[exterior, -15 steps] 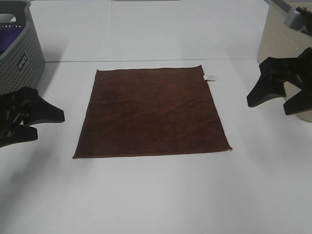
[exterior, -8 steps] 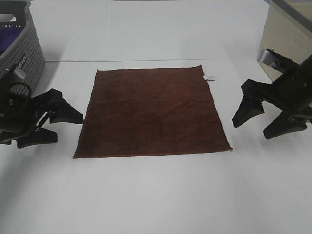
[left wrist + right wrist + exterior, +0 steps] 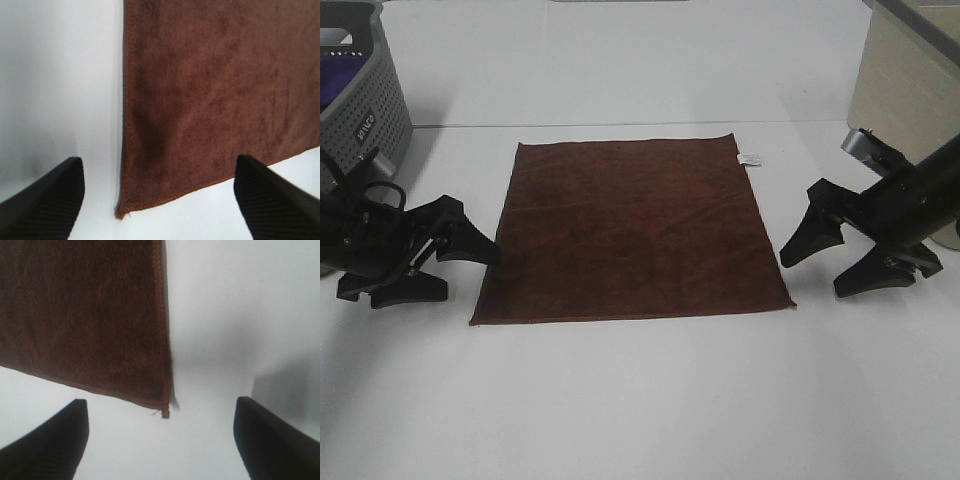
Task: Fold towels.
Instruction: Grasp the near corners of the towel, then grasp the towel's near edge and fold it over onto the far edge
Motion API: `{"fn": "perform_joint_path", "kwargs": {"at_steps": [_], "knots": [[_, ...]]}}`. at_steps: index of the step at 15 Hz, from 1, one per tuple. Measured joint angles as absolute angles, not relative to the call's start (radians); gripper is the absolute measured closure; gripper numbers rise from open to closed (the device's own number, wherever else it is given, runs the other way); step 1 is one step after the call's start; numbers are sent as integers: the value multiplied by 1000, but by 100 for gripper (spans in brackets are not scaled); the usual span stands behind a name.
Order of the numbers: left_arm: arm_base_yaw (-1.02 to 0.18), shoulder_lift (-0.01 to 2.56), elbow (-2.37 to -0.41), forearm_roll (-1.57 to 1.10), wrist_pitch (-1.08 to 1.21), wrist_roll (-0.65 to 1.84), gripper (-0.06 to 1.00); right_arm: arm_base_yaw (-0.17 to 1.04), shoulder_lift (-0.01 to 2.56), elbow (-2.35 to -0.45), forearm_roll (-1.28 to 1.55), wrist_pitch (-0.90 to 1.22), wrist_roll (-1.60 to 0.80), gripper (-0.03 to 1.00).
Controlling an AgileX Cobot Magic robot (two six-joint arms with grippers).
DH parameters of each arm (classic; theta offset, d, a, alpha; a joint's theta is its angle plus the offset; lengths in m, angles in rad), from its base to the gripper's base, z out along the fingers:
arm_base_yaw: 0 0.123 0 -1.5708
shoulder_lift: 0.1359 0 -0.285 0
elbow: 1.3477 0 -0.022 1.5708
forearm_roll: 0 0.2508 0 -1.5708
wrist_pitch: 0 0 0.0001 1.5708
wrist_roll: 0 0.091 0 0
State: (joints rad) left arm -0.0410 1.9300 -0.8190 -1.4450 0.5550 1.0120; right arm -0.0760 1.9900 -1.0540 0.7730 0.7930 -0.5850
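Note:
The dark reddish-brown towel [image 3: 632, 228] lies flat and spread out on the white table, with a small white tag [image 3: 750, 158] at its far right corner. My left gripper [image 3: 455, 265] is open beside the towel's near left corner, just off its edge. In the left wrist view the towel's corner [image 3: 122, 210] lies between the open fingers [image 3: 45, 200]. My right gripper [image 3: 825, 262] is open to the right of the near right corner. In the right wrist view that corner [image 3: 165, 412] lies between the fingers [image 3: 50, 440].
A grey perforated laundry basket [image 3: 365, 110] with purple cloth inside stands at the far left. A beige box [image 3: 905, 90] stands at the far right behind my right arm. The white table [image 3: 640, 400] extends in front of the towel.
Both arms have moved inward and down toward the towel's near corners. Both grippers stay open.

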Motion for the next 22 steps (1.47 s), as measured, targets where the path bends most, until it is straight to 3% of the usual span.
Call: {"fn": "perform_joint_path", "kwargs": {"at_steps": [7,10,11,14,15,22], "knots": [[-145,2064,-928,-1481,625,1012,20,-38,2101,-1093,942,829,-703,22],[-178,2081,-954,-1485,626,996,25,45,2120,-1098,966,823,-706,33],[-178,2085,-954,-1482,619,984,34,50,2126,-1098,961,818,-698,42],[-178,2103,-953,-1460,580,973,85,49,2139,-1098,928,788,-681,83],[-178,2103,-953,-1455,576,973,93,49,2139,-1096,923,783,-671,95],[-180,1979,-862,-1145,595,744,94,51,2133,-1058,862,911,-597,97]]}}
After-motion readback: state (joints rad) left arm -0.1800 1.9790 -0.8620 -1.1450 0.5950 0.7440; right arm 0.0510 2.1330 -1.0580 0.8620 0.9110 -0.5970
